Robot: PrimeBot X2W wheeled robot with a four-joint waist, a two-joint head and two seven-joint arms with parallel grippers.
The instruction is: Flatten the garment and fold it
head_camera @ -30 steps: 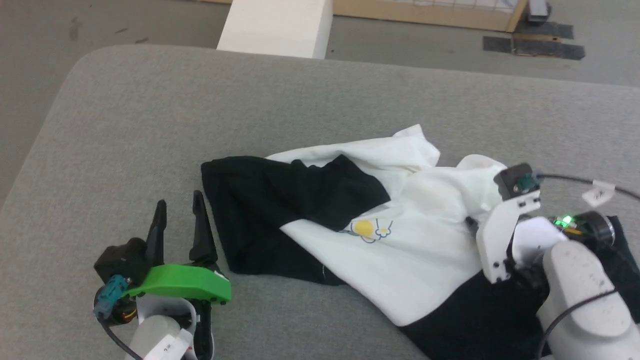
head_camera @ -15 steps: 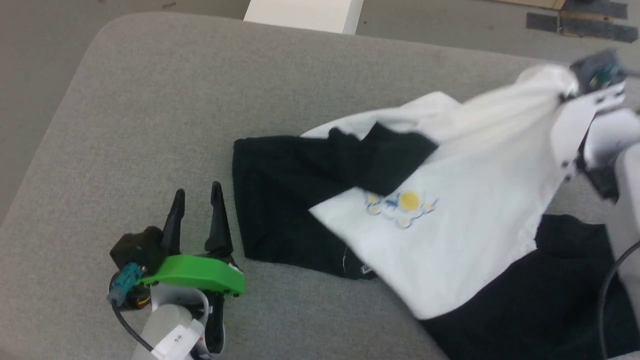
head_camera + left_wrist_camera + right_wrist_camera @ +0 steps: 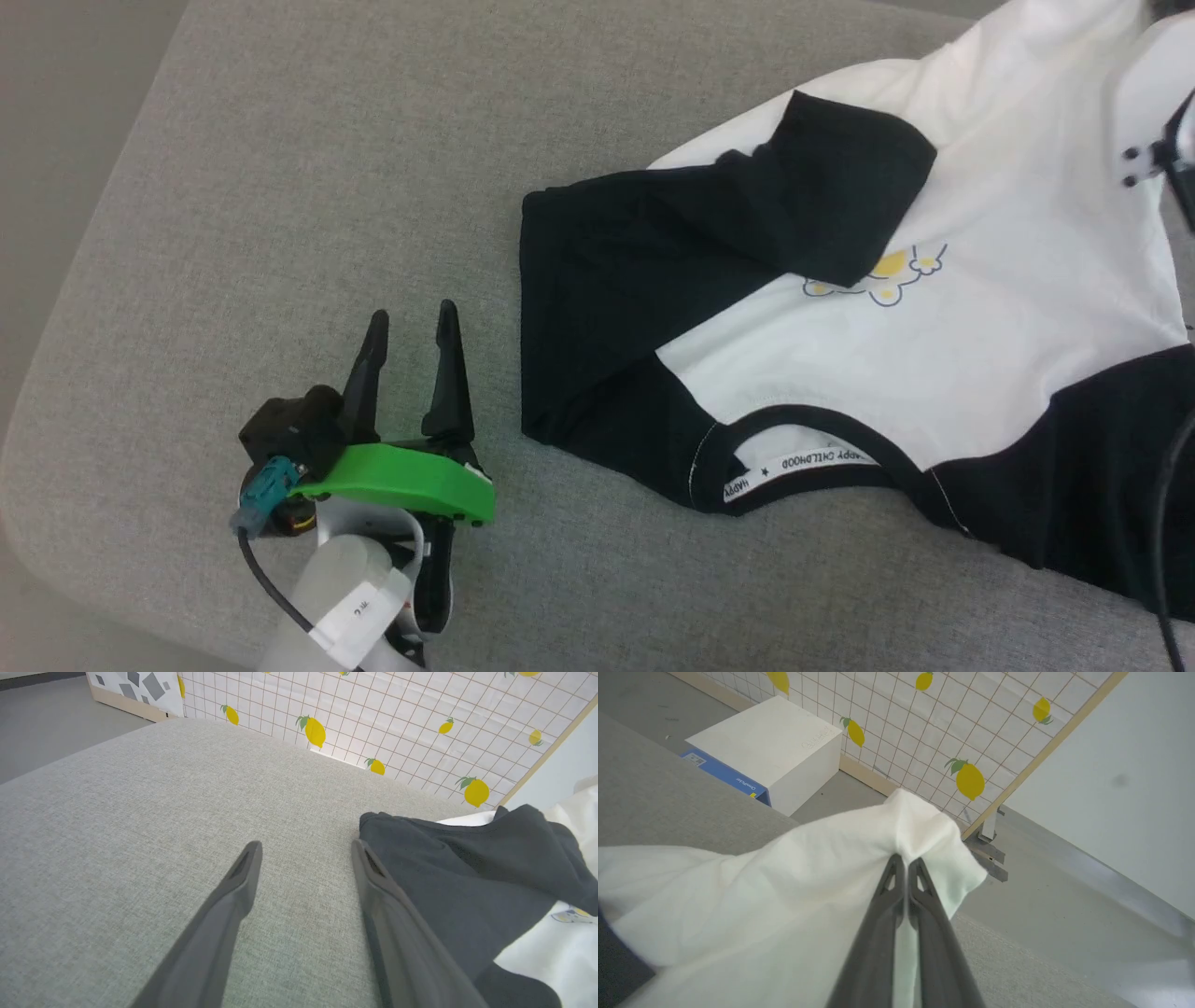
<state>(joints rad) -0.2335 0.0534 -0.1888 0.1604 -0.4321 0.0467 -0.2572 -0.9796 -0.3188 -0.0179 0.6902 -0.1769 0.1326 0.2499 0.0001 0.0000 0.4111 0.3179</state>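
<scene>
The right end effector (image 3: 906, 861) is clenched on a bunched white edge of the white-bodied shirt with black raglan sleeves (image 3: 980, 308). The left end effector (image 3: 413, 313) is released and empty, just left of it. Advise a low, even pull far-right. The shirt lies right on the grey fabric bench (image 3: 280, 187), collar near, one sleeve folded across the chest print.

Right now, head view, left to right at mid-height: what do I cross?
Grey cushion → left gripper, open → the garment: first its black sleeve, then its yellow chest print.
</scene>
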